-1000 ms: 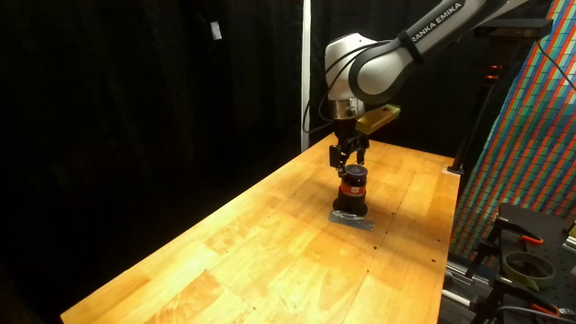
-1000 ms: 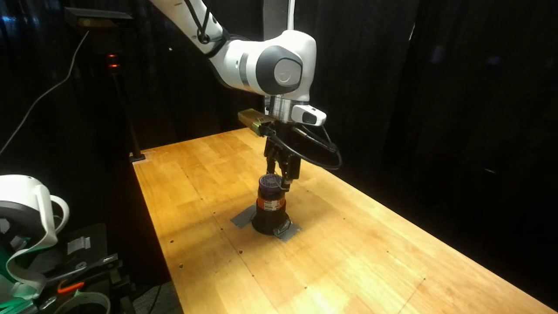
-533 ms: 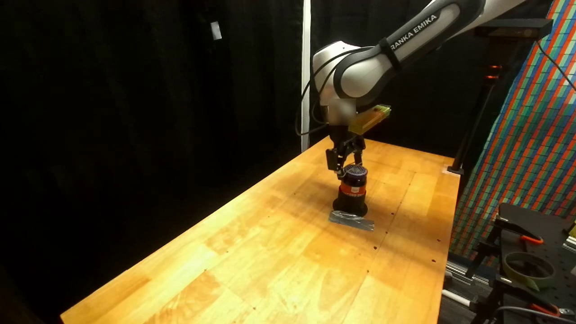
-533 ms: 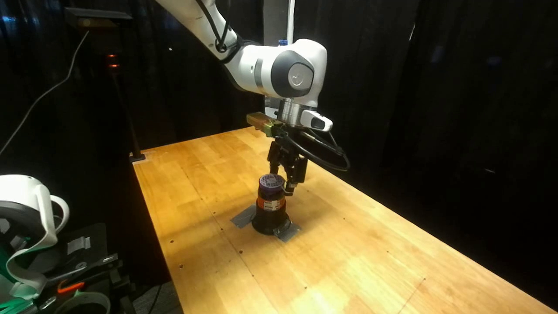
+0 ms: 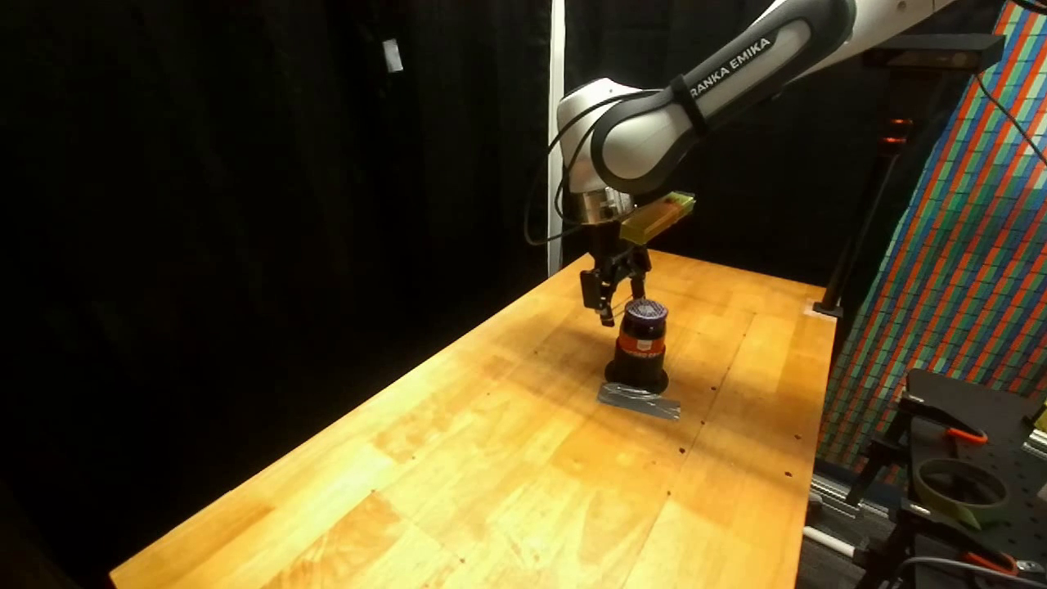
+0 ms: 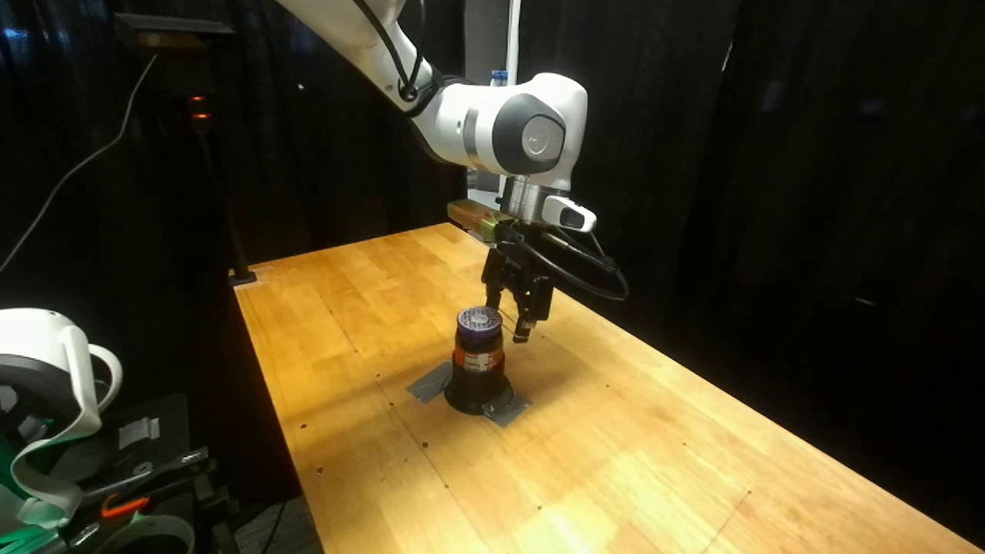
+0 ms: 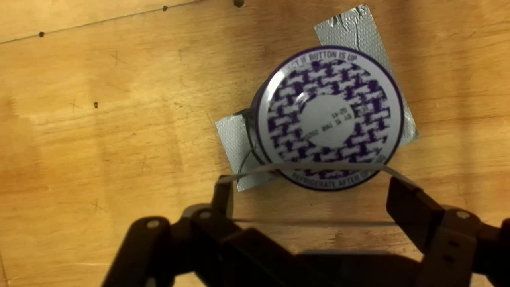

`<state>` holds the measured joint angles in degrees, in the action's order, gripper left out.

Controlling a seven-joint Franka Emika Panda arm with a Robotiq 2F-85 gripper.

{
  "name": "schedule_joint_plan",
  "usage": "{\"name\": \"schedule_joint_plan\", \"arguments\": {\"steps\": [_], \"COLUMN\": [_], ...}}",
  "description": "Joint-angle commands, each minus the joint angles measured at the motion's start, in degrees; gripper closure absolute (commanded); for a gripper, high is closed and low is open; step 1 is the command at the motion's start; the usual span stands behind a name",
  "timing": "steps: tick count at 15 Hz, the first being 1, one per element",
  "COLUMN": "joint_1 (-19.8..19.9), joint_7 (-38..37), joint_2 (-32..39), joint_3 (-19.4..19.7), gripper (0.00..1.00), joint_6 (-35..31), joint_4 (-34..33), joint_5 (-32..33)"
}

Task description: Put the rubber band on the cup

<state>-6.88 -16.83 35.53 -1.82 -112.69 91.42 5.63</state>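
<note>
The cup is a dark jar [image 5: 642,366] with an orange-red label and a purple-and-white lid. It stands upright on the table in both exterior views [image 6: 477,362]. In the wrist view its lid [image 7: 328,119] fills the upper middle. My gripper [image 7: 313,187] is open, fingers apart and pointing down. The rubber band [image 7: 318,166] is stretched round both fingertips; its near strand crosses over the lower part of the lid in that view. In the exterior views the gripper [image 5: 622,307] is beside the jar's top, fingertips about lid height [image 6: 507,322]. I cannot tell whether band and jar touch.
Grey tape strips [image 5: 638,401] lie at the jar's base on the wooden table [image 5: 491,458]. A post [image 5: 830,303] stands at the table's far corner. A side cart with a tape roll [image 5: 961,491] is beyond the table edge.
The gripper has moved sideways away from the jar and a little lower, so the fingers now stand apart from the lid's side. The jar has not moved, and the fingers remain apart.
</note>
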Motion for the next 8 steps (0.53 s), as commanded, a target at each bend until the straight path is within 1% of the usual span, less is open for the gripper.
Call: {"name": "schedule_joint_plan", "arguments": {"steps": [1, 5, 8], "joint_1": [-0.6, -0.3, -0.2], "joint_7": [1.8, 3.9, 5.0], "joint_2": [1.8, 0.0, -1.8], "joint_3": [0.6, 0.3, 0.1], "gripper": [0.0, 0.0, 0.0], "joint_6": [3.4, 8.0, 7.8], "joint_4": [-3.1, -0.7, 1.5], "joint_5": [-0.5, -0.4, -0.4]}}
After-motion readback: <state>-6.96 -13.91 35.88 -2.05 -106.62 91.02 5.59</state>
